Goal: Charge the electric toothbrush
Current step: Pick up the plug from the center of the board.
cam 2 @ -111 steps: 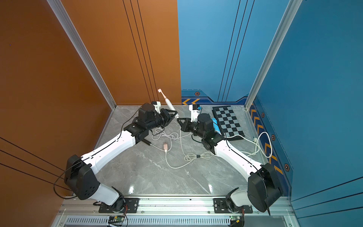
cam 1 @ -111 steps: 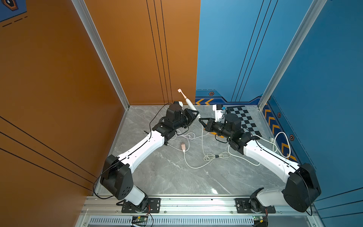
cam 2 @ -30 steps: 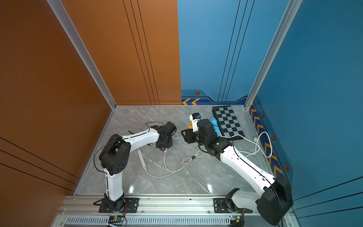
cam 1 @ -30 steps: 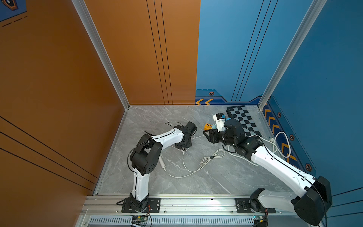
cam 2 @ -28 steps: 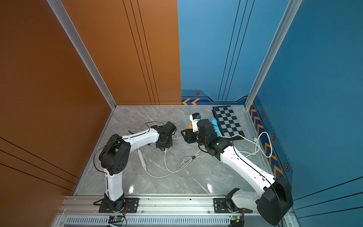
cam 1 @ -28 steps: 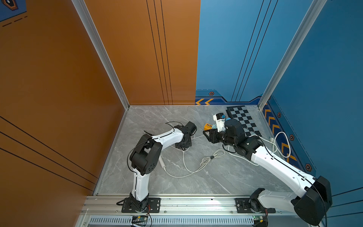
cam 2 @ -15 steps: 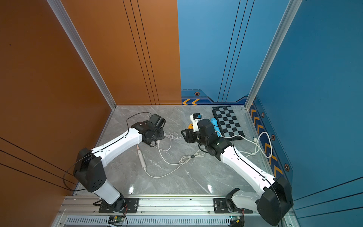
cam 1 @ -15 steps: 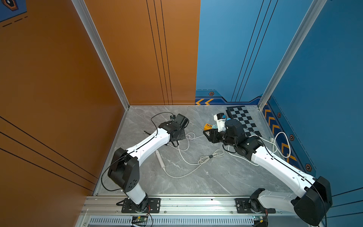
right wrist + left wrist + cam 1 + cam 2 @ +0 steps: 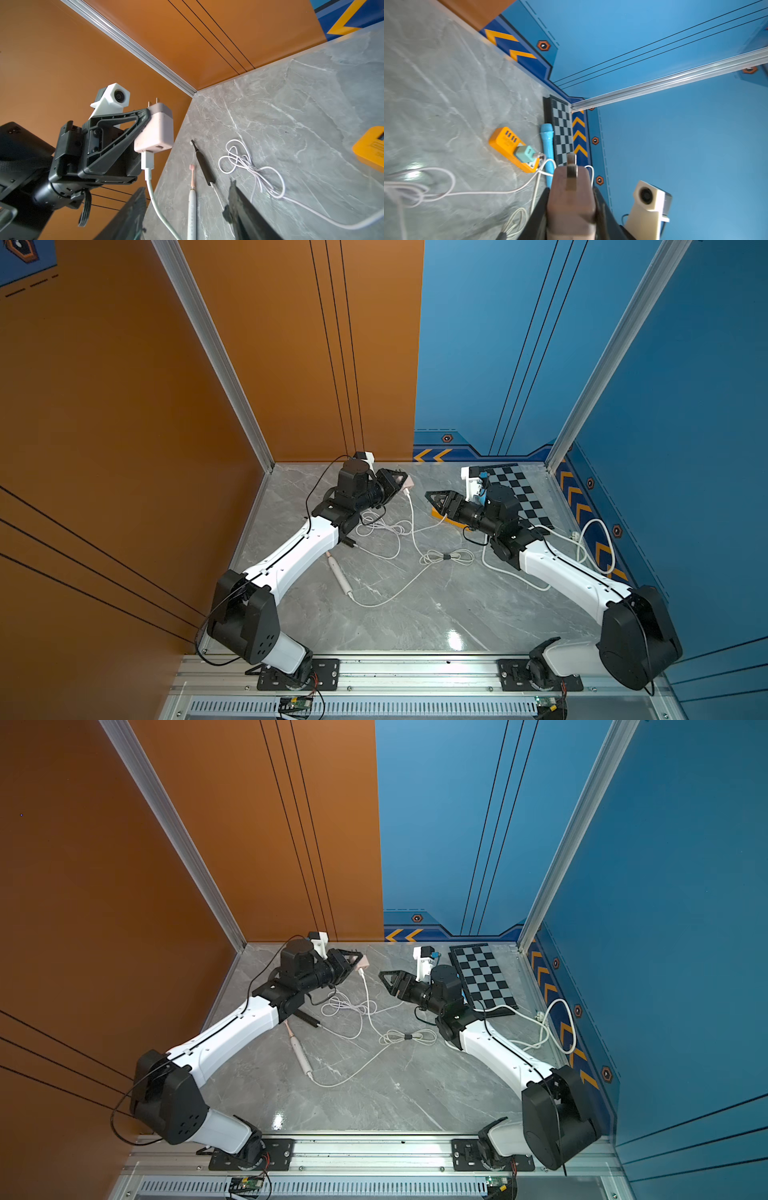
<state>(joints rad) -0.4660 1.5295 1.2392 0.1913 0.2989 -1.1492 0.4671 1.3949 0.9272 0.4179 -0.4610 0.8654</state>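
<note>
Change since earlier: left arm is stretched out and raised toward the back wall, and the right jaws stand wider than a moment ago.
Left gripper (image 9: 399, 480): closed on the charger (image 9: 160, 128), pinched near its pronged end and lifted off the table (image 9: 415, 622); prongs point up.
Right gripper (image 9: 433, 497): jaws wide apart, holding nothing, hanging above the table and facing the left gripper.
Toothbrush (image 9: 338, 576): lying flat on the table beside the left forearm, well apart from both grippers.
Cable (image 9: 412, 522): hangs from the charger, runs through loose loops and a tied bundle, and ends at the toothbrush base.
Power strip (image 9: 506, 141): orange, on the table below the right gripper; a teal plug (image 9: 525, 153) already sits in it. Whether a free socket remains cannot be told.
Step in hand: probably carrying the charger across to the power strip.
Risk, cable: the loops may snag or pull taut and drag the toothbrush or loosen its plug.
Risk, grip: a pinch near one end may let the charger pivot when the prongs press in.
Risk, power strip: unheld, it may slide under the push.
</note>
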